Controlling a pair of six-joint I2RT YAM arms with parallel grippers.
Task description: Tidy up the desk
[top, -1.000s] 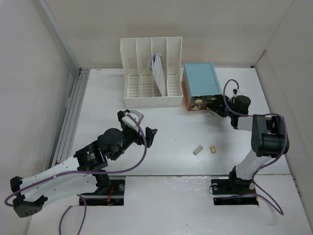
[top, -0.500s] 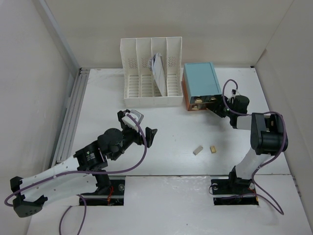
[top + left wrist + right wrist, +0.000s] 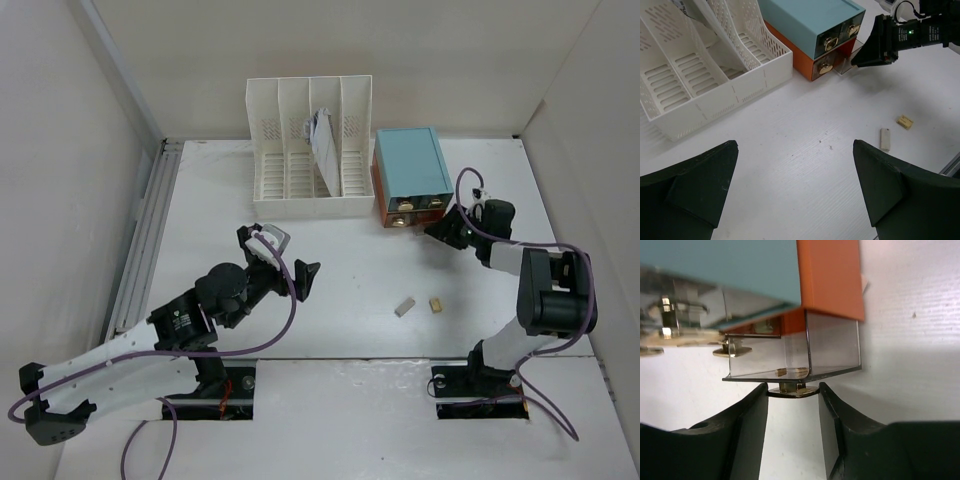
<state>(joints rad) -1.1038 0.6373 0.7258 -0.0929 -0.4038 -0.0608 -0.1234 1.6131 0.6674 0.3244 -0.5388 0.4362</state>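
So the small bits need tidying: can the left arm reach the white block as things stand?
Probably yes: the left pincer is open, the white block lies on bare desk ahead, and the right pincer grips the drawer handle, well clear.

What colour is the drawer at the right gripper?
The drawer is clear, see-through plastic with a gold-coloured handle; best in the right wrist view.

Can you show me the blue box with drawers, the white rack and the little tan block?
blue box (image 3: 410, 170): top camera, on its flat lid.
white rack (image 3: 300, 208): top camera, on its low front wall.
tan block (image 3: 436, 304): top camera, on its middle.
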